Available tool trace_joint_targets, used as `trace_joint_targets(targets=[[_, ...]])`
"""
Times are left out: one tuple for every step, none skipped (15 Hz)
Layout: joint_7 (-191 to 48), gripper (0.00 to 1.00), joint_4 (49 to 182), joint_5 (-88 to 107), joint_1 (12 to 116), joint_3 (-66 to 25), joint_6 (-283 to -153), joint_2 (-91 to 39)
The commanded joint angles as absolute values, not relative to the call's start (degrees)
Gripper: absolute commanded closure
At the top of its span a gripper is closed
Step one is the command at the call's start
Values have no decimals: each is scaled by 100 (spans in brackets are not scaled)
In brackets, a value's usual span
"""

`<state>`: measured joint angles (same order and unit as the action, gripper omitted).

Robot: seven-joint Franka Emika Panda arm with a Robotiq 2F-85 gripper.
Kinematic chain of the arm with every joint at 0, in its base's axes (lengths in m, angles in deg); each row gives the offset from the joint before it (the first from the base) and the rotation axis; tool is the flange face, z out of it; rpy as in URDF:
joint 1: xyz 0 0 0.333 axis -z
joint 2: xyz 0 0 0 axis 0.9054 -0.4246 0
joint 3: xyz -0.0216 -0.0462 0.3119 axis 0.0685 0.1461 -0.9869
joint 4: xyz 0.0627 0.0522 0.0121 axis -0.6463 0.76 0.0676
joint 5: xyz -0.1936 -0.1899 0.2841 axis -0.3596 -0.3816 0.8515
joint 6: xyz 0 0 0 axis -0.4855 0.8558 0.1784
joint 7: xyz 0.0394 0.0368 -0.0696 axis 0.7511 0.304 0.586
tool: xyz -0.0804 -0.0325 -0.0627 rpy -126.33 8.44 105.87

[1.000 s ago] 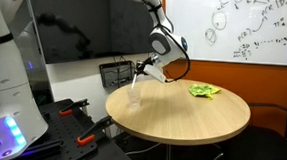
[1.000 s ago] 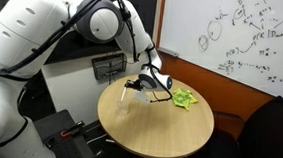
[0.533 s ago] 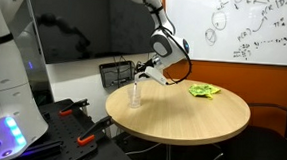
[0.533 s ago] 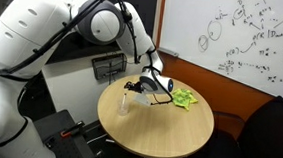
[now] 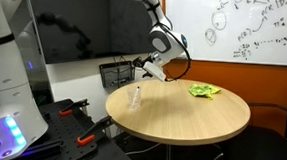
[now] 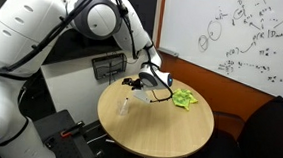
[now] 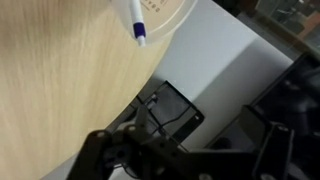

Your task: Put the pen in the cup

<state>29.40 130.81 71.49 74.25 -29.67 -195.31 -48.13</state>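
**Desk:** Claw (image 5: 142, 63) first. How does it stand?

**Me:** Spread wide and carrying nothing, as far as I can read it. In my wrist view the two dark fingers (image 7: 105, 150) sit well apart at the bottom of the picture, though they are blurred. In both exterior views the claw hangs above the cup (image 5: 135, 100), clear of its rim.

**Desk:** And the pen?

**Me:** The pen (image 7: 137, 25) is inside the cup. From the wrist I look down into the clear rim and see a white barrel with a blue end leaning within it. In an exterior view it pokes up out of the cup's mouth.

**Desk:** Where is the cup?

**Me:** It stands upright on the round wooden worktop (image 5: 186, 121), near the edge that faces the black wire basket (image 5: 114, 73). The basket sits off the worktop, just beyond that edge.

**Desk:** Anything else on the worktop?

**Me:** A crumpled green thing (image 5: 204, 91), well apart from the cup, on the side nearest the whiteboard (image 5: 252, 27).
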Motion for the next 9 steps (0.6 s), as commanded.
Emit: trace_joint_targets(targets=[[2377, 0, 13463, 6877, 7023, -2728, -20034, -4334], [2021, 0, 13577, 6767, 6908, -2686, -20215, -4213], [1752, 0, 13756, 6684, 6814, -2699, -20392, -4052], [1492, 0, 13931, 6503, 6699, -2700, -20551, -3886], [1309, 0, 14113, 6431, 6614, -2728, -20829, -3736], [1146, 0, 14264, 6353, 6528, -2765, -21140, -3618], [996, 0, 14428, 6239, 6436, -2794, -21458, -3486], [844, 0, 14559, 6044, 6365, -2793, -21731, -3405], [680, 0, 14732, 5958, 6313, -2832, -22101, -3293]])
